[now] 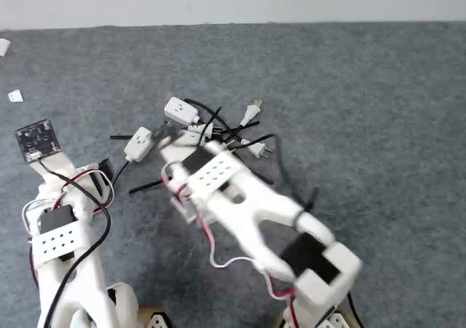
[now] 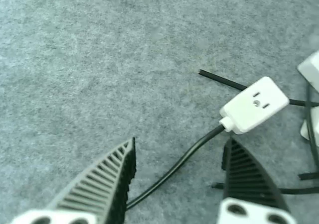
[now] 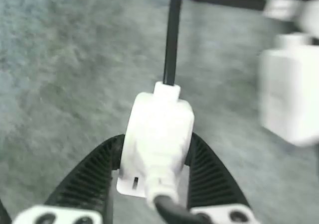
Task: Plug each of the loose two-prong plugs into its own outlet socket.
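Fingers [image 3: 99,169] of the right tool [image 3: 155,139] clamp a white socket [image 3: 158,129] near the bench's [image 1: 378,87] middle. The left tool [image 2: 182,142] is apart. A second socket [image 2: 254,104] lies just beyond its tips, with the cord [image 2: 174,169] running between them. The bench is grey felt, with a pale wall [image 1: 233,0] behind.

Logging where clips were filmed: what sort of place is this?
Likely a robotics test bench: grey felt-like mat, plain pale wall behind, a loose corded socket, the right gripper shut on a white connector.
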